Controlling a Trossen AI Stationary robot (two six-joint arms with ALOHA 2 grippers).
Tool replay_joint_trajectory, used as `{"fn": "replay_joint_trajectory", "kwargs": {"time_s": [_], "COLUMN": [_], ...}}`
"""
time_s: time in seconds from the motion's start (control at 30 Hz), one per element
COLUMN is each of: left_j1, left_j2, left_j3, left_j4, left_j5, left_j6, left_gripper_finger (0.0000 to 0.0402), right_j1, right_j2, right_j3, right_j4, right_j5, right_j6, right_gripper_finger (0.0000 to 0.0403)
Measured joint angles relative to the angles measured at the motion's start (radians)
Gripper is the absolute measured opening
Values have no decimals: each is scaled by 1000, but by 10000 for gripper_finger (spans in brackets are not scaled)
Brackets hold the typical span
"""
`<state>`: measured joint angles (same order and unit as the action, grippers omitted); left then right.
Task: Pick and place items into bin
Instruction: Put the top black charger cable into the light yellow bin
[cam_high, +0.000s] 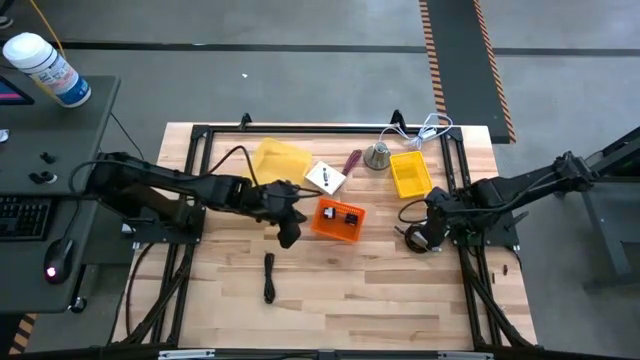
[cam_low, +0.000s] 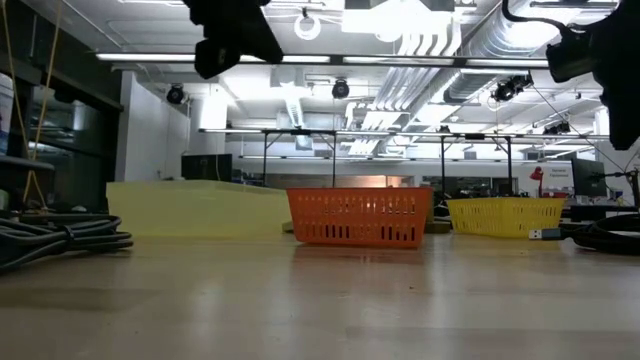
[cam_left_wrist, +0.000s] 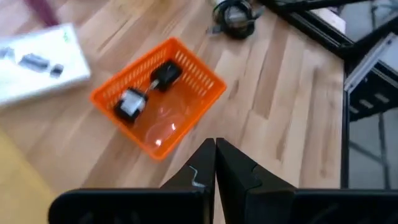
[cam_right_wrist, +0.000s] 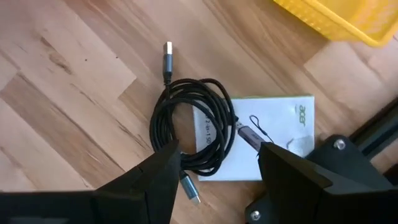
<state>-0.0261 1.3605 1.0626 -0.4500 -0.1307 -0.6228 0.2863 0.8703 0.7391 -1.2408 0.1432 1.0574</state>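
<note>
1. Your right hand (cam_right_wrist: 217, 168) hangs with fingers apart over the coiled black cable (cam_right_wrist: 189, 127), which lies partly on a white card (cam_right_wrist: 273, 134) near the counter's right edge, placed for a straight-down grab.
2. Your left hand (cam_left_wrist: 216, 163), fingers together and empty, sits beside the orange bin (cam_left_wrist: 158, 93), which holds two small items.
3. A metal frame crowds the cable; open counter lies toward the bin.

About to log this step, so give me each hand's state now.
Left hand: closed, holding nothing, above the table beside the orange basket.
Right hand: open, empty, poised over the coiled black cable.
</note>
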Motion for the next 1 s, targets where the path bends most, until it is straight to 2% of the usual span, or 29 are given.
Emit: {"fn": "replay_joint_trajectory", "kwargs": {"time_s": [0.1,0.2,0.5,1.0], "left_j1": [0,0,0,0], "left_j2": [-5,-5,-4,-4], "left_j3": [1,0,1,1], "left_j4": [21,31,42,28], "left_j5": [0,-6,-11,-16], "left_j6": [-39,-82,-179,13], "left_gripper_finger": [0,4,15,12], "right_j1": [-13,-47,-153,-274], "right_j2": [1,7,111,299], "right_j3": [-9,-47,-44,-39], "right_j4": [11,42,36,114], "right_j5": [-8,-83,-139,-288], "right_j6": [-18,-6,-72,-246], "right_gripper_finger": [207,207,207,206]}}
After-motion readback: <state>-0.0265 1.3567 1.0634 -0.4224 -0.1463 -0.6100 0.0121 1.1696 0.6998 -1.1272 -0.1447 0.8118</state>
